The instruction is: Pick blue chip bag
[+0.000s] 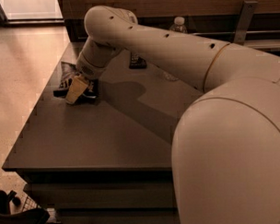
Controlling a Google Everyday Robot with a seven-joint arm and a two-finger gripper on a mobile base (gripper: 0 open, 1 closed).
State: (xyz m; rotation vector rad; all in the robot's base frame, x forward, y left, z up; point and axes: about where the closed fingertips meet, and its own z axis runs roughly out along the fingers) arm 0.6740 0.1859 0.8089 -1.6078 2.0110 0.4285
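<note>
The blue chip bag (65, 77) lies near the left edge of the dark table (95, 138); it is a crinkly dark packet with pale lettering. My gripper (78, 90) reaches down from the long white arm (156, 44) and sits on the right part of the bag, at table level. The gripper and wrist hide much of the bag.
A small flat black bar packet (137, 62) lies further back on the table. A clear water bottle (177, 24) stands behind the arm on the table, well in from its far edge. The table's left edge runs close to the bag. A dark object (14, 215) sits on the floor at front left.
</note>
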